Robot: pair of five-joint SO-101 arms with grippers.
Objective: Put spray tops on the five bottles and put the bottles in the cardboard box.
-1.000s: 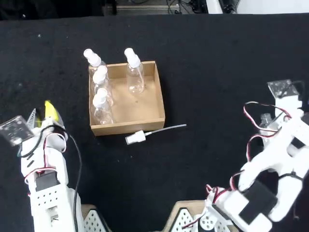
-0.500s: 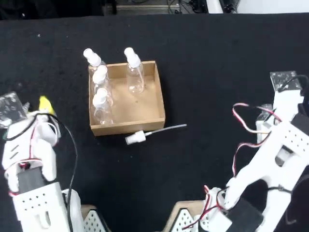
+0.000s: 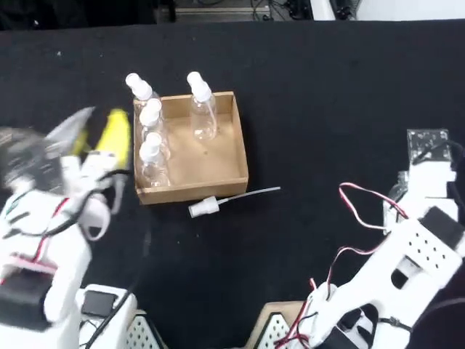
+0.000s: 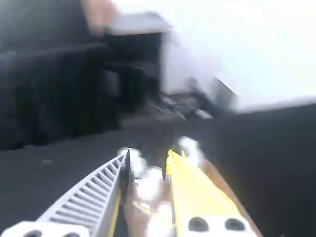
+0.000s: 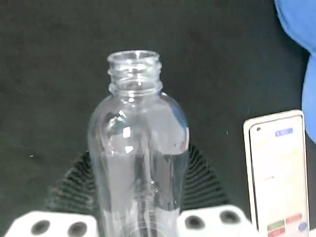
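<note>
On black surface point(image 3: 327, 109), right gripper point(image 5: 136, 190) clasped uncapped bottle point(image 5: 138, 133), judged light, slick, crushable; spray top point(image 3: 205, 207) best taken by head. Left gripper point(image 3: 98, 134) stood parted.

even overhead light lies flat on the matte black tablecloth point(image 3: 327, 109), hardly a shadow. my yellow-and-grey left gripper point(image 3: 104, 116) is smeared to a blur — from my left wrist, blown-out white glare washes out the far background. small white glints sit on the clear uncapped plastic bottle point(image 5: 138, 148).
</note>
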